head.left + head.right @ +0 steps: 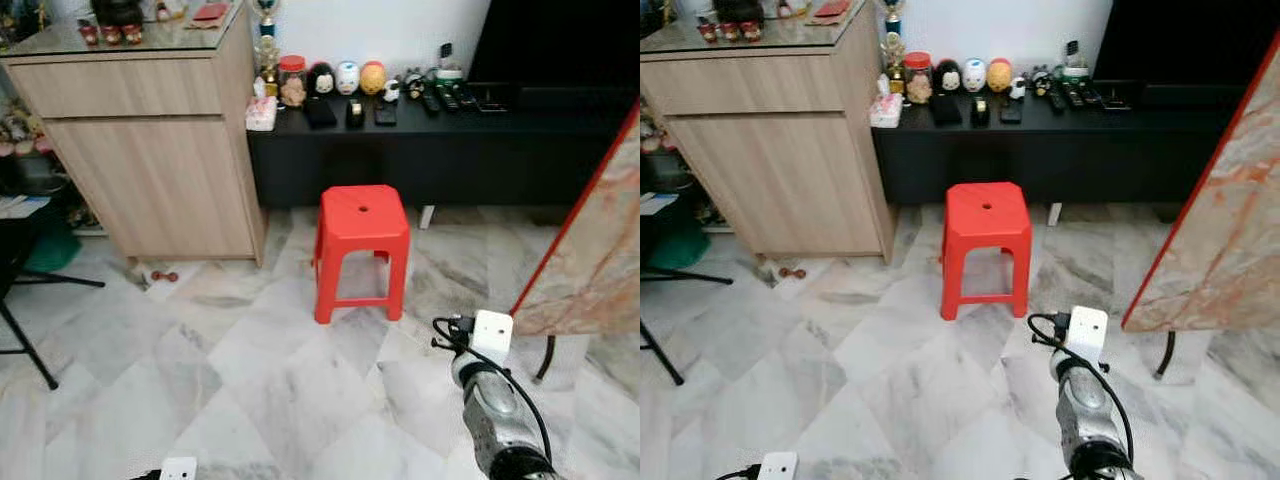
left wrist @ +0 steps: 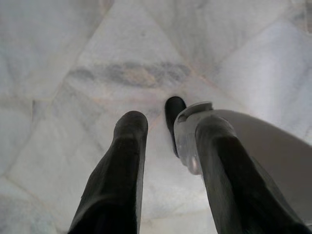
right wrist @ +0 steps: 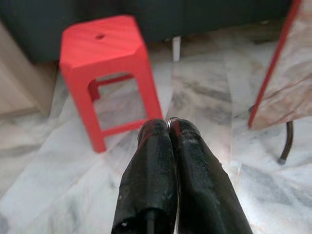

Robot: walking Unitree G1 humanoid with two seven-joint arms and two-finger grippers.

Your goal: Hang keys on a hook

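In the right wrist view my right gripper [image 3: 169, 129] is shut, and a thin metal key ring [image 3: 172, 120] pokes out between its fingertips; the keys themselves are hidden. It is held low over the marble floor, pointing toward a red stool [image 3: 105, 44]. My right arm [image 1: 495, 405] with its white wrist camera box [image 1: 492, 333] reaches forward at the bottom right of the eye views. My left gripper [image 2: 170, 126] hangs open above the floor with nothing between its fingers, and its white camera box [image 1: 178, 468] sits at the bottom edge.
The red stool [image 1: 362, 225] stands ahead in front of a low black console [image 1: 440, 150] carrying figurines and remotes. A wooden cabinet [image 1: 150, 170] is at the left, black chair legs [image 1: 30, 340] at the far left, and a marble-patterned panel with a red edge [image 1: 590, 250] at the right.
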